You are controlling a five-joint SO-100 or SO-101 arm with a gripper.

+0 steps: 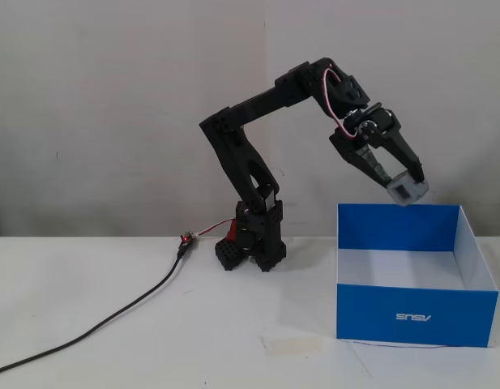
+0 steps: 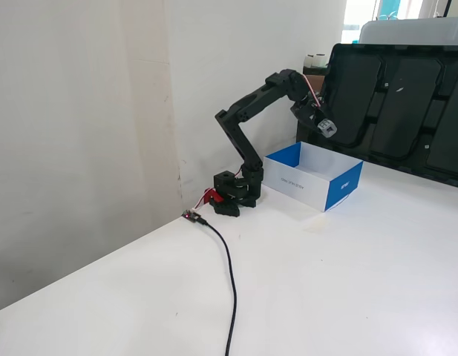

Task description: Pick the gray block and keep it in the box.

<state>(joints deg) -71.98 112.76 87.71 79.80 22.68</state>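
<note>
Now, block: small gray plastic cube (image 1: 407,192), tilted, no long axis.
Gripper: black two-finger gripper (image 1: 405,189) clamps it above the shallow blue cardboard box (image 1: 412,311).

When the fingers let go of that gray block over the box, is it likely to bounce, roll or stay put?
The gray block looks small, rigid and probably light. Its flat cube faces make rolling unlikely, though it may tumble once. The box has walls that should contain any bounce.

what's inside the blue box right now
Nothing visible: the box shows only its bare white floor and walls. The gray block is above it, held in the hand. The near wall hides a strip of floor in both fixed views.
</note>
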